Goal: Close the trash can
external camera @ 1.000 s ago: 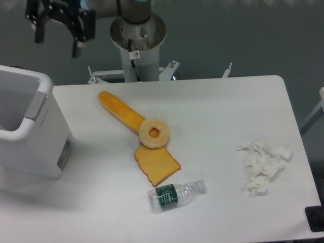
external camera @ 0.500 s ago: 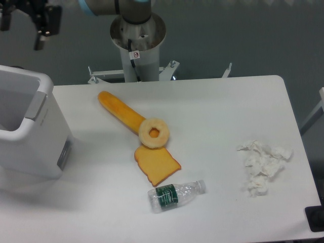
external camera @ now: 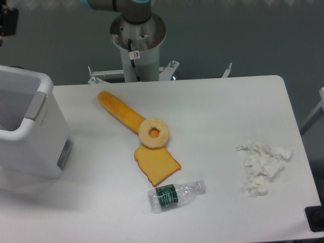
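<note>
White table [external camera: 228, 101], open trash can [external camera: 30, 126]

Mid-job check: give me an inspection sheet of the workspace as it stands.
Surface: white table, bare between items.
Job's things: trash can at left edge, top open, lid not seen.
Clutter: long bread, ring, toast slice, bottle lying down, crumpled tissues.
Grippers: gripper barely in view at top left corner, jaws cannot be told.
Cables: black cable with white tag at arm pedestal.
Surroundings: arm pedestal behind table, grey floor.
</note>
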You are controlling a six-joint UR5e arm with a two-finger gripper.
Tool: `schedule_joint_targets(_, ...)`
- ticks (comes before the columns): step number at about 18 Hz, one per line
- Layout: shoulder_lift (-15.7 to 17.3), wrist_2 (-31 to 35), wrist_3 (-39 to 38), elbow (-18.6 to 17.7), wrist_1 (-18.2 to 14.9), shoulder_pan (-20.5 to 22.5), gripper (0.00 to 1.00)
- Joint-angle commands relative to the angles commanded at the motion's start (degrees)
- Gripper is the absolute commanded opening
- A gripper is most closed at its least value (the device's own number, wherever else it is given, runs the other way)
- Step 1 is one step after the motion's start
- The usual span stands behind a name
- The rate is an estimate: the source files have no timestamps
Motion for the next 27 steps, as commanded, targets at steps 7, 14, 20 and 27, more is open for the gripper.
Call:
schedule_joint_targets(7, -4.2, 1.5, -1.0, 4.1, 0.9, -1.8, 1.0)
schedule_joint_targets(14, -4.3, 1.8, -1.8, 4.5, 0.9, -3.0, 1.0)
schedule_joint_targets(20, -5.9, 2.4, -2.3, 5.7, 1.1, -3.0, 1.0)
schedule_joint_targets(27, -4.4, 5.0, -2.3, 5.9, 0.9, -2.6, 1.0)
